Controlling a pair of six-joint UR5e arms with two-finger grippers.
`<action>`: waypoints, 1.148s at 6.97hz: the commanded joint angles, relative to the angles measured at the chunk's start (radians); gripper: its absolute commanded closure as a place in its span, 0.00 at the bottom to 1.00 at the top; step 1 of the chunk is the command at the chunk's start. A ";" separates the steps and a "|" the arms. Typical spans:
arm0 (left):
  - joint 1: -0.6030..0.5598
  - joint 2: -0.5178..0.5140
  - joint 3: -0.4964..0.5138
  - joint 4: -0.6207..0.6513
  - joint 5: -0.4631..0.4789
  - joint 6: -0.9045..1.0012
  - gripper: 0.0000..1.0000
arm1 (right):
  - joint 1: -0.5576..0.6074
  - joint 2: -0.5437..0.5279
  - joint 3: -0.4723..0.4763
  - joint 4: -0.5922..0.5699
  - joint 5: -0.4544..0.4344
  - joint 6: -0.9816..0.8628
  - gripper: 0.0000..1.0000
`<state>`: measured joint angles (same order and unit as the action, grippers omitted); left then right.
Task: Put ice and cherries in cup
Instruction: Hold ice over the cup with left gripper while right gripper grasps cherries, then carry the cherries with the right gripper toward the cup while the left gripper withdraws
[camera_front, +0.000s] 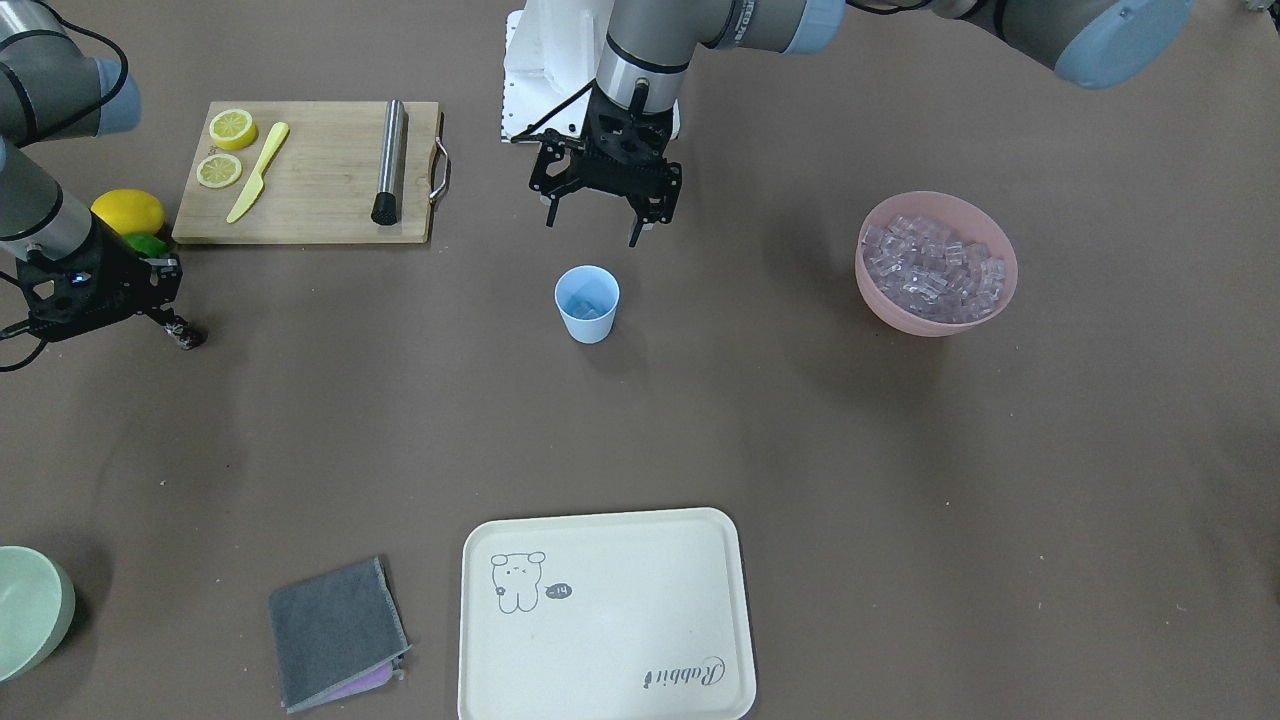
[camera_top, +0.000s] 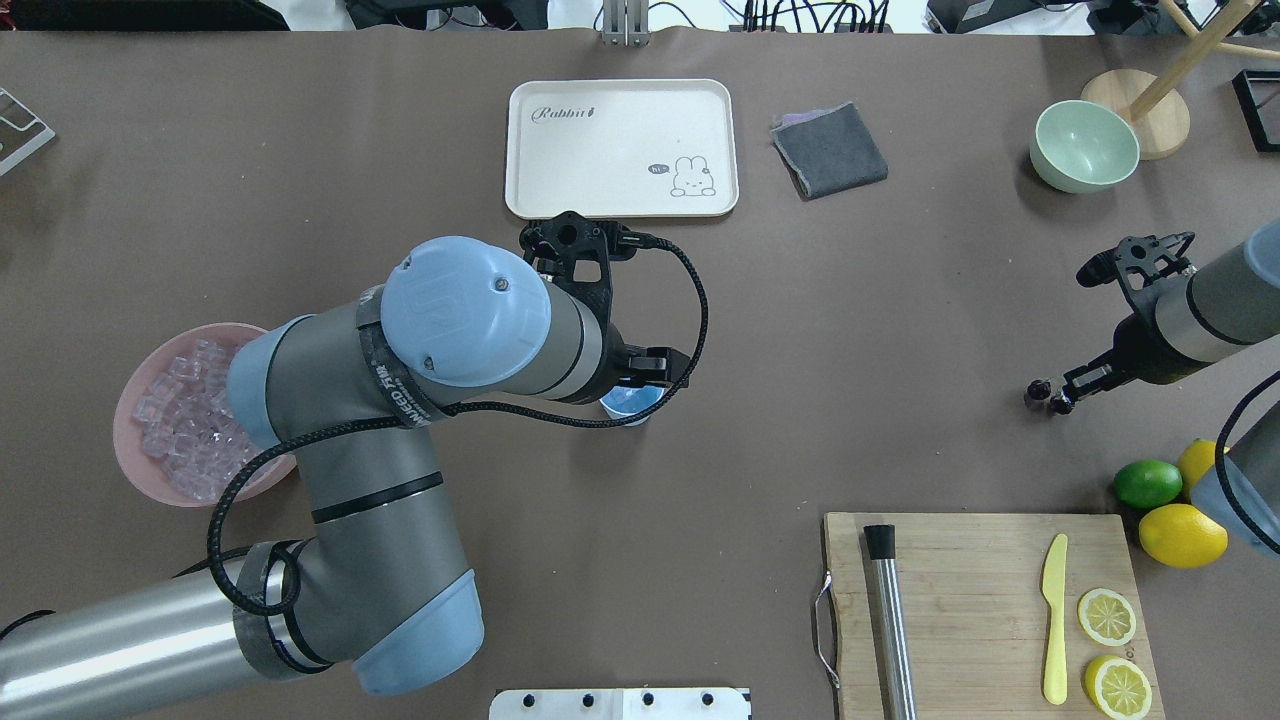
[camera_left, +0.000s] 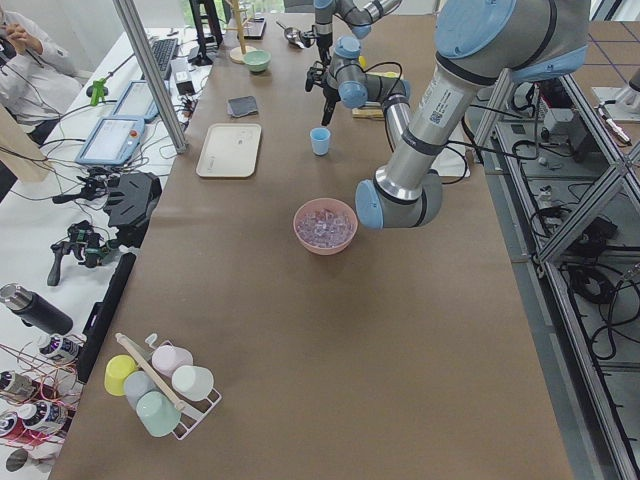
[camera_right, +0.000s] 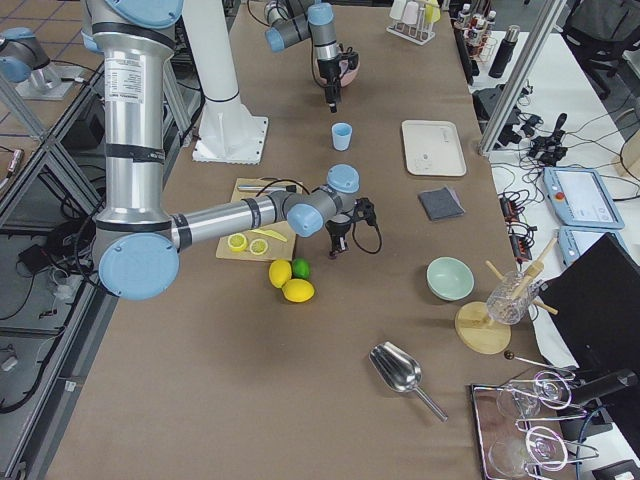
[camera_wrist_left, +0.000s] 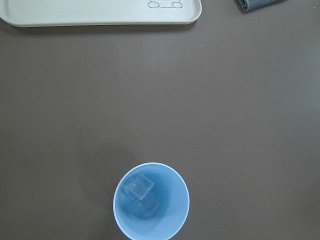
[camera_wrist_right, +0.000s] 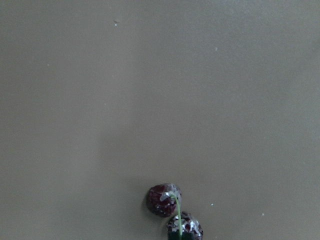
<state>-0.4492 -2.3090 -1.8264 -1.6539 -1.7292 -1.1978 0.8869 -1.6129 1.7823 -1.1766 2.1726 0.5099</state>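
Note:
The light blue cup (camera_front: 587, 303) stands upright mid-table and holds a few clear ice cubes (camera_wrist_left: 140, 189). My left gripper (camera_front: 592, 228) hangs open and empty just above and behind the cup. The cup fills the bottom of the left wrist view (camera_wrist_left: 151, 205). More ice (camera_front: 935, 268) fills the pink bowl (camera_front: 930, 322), apart from the cup. My right gripper (camera_front: 185, 337) is low over the table, shut on the dark red cherries (camera_wrist_right: 162, 200) by their stem. The cherries (camera_top: 1040, 392) sit at its fingertips, far from the cup.
A wooden cutting board (camera_front: 310, 190) carries two lemon pieces (camera_front: 231, 128), a yellow knife (camera_front: 256, 172) and a metal muddler (camera_front: 389, 160). A lemon (camera_front: 128, 211) and a lime lie by the right arm. A cream tray (camera_front: 605, 650), a grey cloth (camera_front: 335, 630) and a pale green bowl (camera_front: 30, 610) sit along the far side.

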 joint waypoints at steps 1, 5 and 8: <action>-0.017 0.035 -0.069 0.052 -0.004 0.010 0.03 | 0.004 0.010 0.070 -0.005 0.021 0.033 1.00; -0.245 0.327 -0.263 0.092 -0.220 0.376 0.03 | -0.176 0.327 0.161 -0.012 -0.029 0.647 1.00; -0.341 0.462 -0.234 0.018 -0.294 0.593 0.03 | -0.362 0.532 0.175 -0.165 -0.277 0.830 1.00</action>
<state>-0.7576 -1.8985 -2.0725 -1.5992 -2.0006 -0.6681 0.5948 -1.1758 1.9536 -1.2538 1.9888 1.2689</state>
